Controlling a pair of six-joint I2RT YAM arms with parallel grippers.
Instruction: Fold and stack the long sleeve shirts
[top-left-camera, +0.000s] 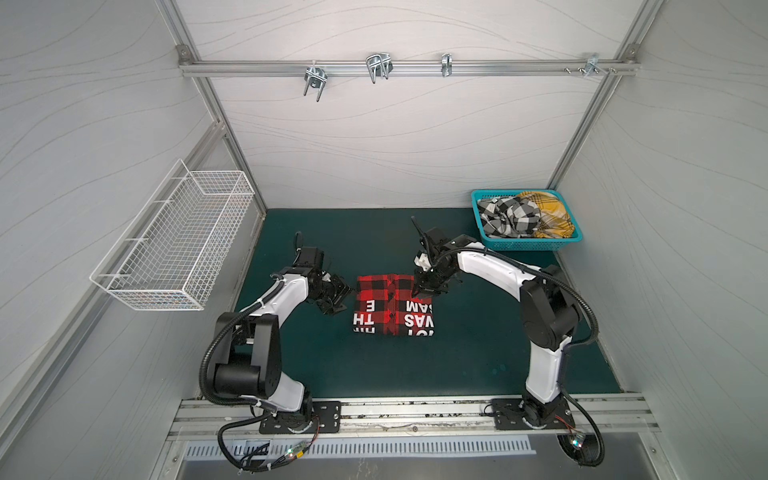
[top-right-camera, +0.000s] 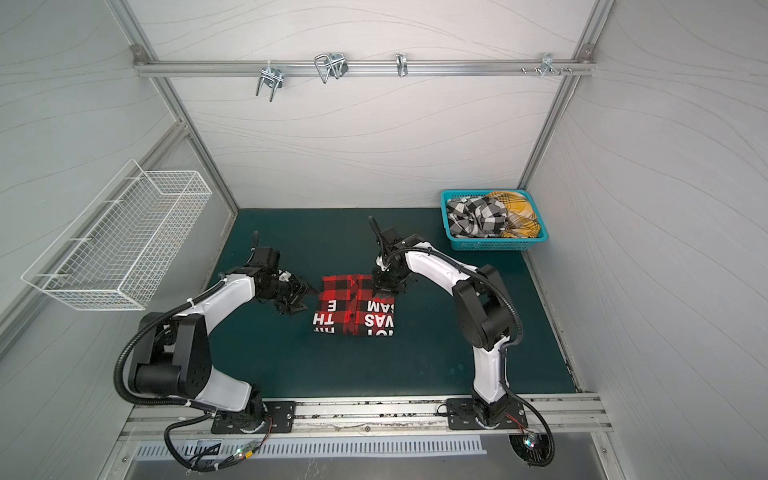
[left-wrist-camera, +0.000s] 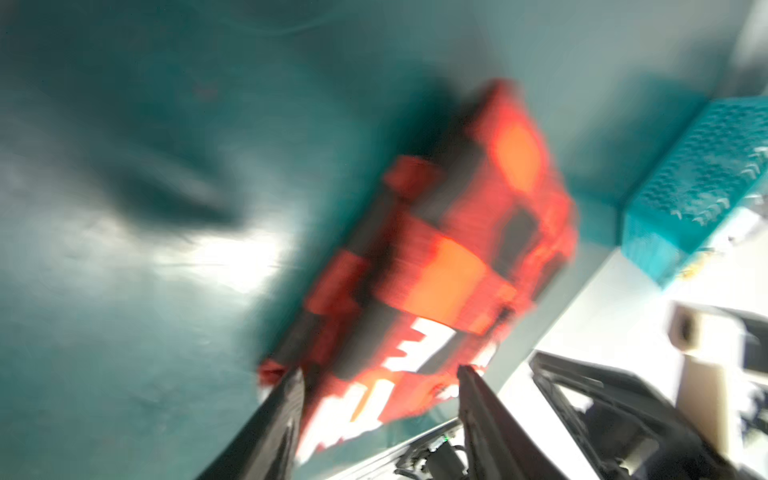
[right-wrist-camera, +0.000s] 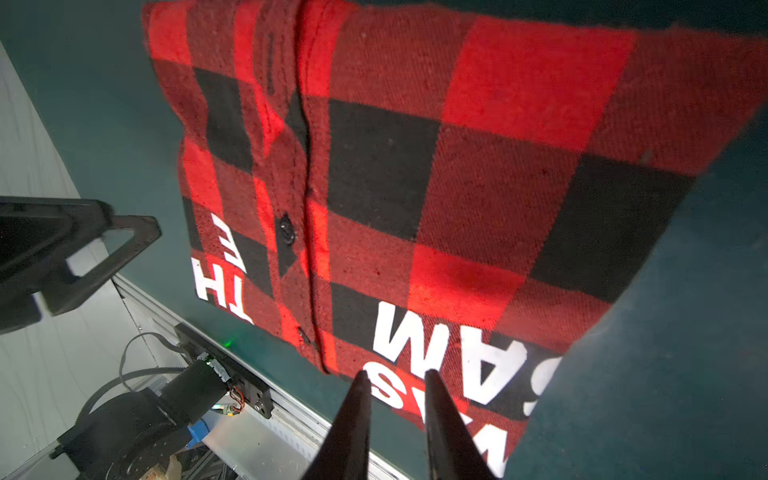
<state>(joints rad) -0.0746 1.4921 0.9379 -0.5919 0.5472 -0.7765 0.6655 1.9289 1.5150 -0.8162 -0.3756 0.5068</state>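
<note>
- Hovering just above the red shirt (top-left-camera: 395, 305), the right gripper (right-wrist-camera: 397, 376) has its fingers slightly apart, empty.
- Left gripper (left-wrist-camera: 379, 374), fingers wide apart, sits just beside that shirt.

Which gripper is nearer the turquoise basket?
Right. The right gripper is over the red plaid shirt's edge toward the turquoise basket; the left gripper is beside the shirt's opposite edge.

Shirt (top-left-camera: 395, 305) on table (top-left-camera: 374, 365), basket (top-left-camera: 528, 246) rear right.

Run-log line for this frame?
red-and-black plaid shirt folded | left gripper open beside its edge | right gripper open above it | black-and-white check shirt, yellow plaid shirt in turquoise basket
</note>
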